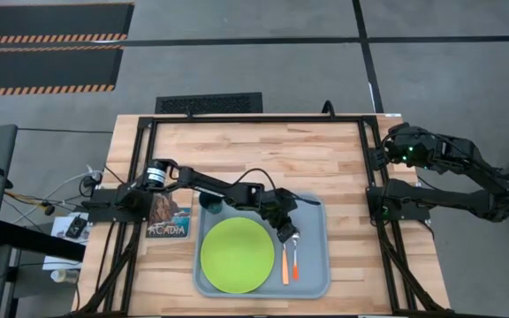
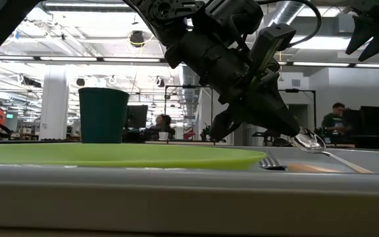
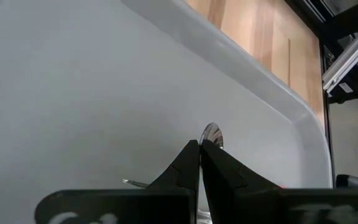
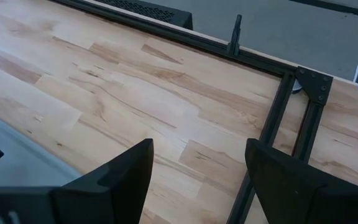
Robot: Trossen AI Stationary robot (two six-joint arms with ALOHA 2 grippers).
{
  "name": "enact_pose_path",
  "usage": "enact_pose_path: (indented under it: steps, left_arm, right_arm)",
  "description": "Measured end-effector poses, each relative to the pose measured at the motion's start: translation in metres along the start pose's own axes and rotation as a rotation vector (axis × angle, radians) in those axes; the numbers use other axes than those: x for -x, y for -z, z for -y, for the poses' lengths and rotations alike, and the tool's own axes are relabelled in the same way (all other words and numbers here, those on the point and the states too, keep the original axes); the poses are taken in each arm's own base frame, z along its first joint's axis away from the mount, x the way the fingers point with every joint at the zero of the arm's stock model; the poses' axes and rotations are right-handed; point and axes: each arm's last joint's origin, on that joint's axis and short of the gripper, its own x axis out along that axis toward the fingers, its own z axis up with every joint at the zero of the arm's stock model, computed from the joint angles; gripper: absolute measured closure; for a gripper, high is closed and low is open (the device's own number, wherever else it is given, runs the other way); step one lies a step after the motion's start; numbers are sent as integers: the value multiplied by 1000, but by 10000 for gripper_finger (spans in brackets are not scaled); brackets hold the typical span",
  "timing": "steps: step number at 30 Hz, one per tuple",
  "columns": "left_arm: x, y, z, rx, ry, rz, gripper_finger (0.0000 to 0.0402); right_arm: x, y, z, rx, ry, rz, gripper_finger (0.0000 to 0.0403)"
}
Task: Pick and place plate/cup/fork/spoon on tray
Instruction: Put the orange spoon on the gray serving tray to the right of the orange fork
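Note:
The pale grey-blue tray (image 1: 312, 212) lies on the wooden table. The lime-green plate (image 1: 237, 254) lies flat on it, also seen in the low view (image 2: 124, 155). The dark teal cup (image 1: 210, 201) stands upright at the tray's far left corner; whether it is inside the rim I cannot tell. The fork (image 1: 284, 263) lies flat on the tray right of the plate, tines (image 2: 272, 162) toward the far side. My left gripper (image 1: 286, 232) is shut on the spoon (image 1: 295, 261) just right of the fork. My right gripper (image 4: 197, 180) is open and empty at the table's right edge. My left gripper pinches the spoon between its two fingers near the bowl end; the silver bowl (image 3: 211, 132) sticks out just past the fingertips. The fingers slant down from the far left. The bowl end (image 2: 308, 140) is raised, and the handle (image 2: 347, 163) slopes down to the tray.
A picture card reading ACADIA (image 1: 168, 221) lies on the table left of the tray. A black frame (image 1: 367, 150) runs around the table top. Bare wood (image 1: 263, 150) lies beyond the tray's far rim. People show in the room behind, in the low view.

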Motion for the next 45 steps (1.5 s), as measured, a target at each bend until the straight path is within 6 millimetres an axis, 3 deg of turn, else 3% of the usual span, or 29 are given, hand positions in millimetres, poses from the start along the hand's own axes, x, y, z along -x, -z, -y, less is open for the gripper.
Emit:
enact_pose_path:
  steps: [45]
  left_arm:
    - [-1,5,1,-105,-161,55,401]
  right_arm:
    - [0,0,0,3,0,0,121]
